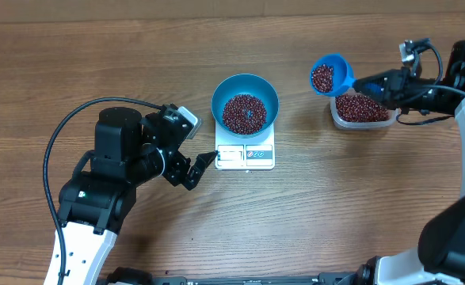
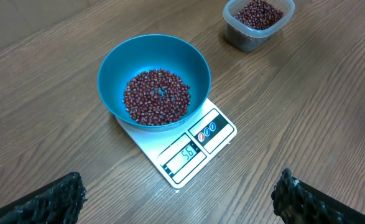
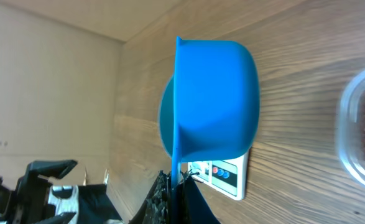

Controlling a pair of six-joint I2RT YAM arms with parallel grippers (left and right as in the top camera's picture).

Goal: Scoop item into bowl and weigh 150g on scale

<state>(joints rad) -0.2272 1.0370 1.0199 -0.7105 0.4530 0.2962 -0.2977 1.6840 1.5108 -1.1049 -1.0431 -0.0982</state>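
Here the round deep bright blue bowl (image 1: 224, 89) sits on the small flat white square digital scale (image 1: 245, 156), holding a heap of small dark red-brown beans (image 1: 244, 113); the grey display (image 2: 185, 154) reads 56. The right gripper (image 1: 379, 83) is clamped on the handle of a small blue plastic scoop (image 1: 344, 65), which is loaded with beans and held over the bowl-side edge of the clear plastic tub (image 1: 337, 119). The left gripper (image 1: 200, 169) sits just beside the scale's front left corner, fingers wide apart and empty, above the brown wooden table (image 1: 97, 63)
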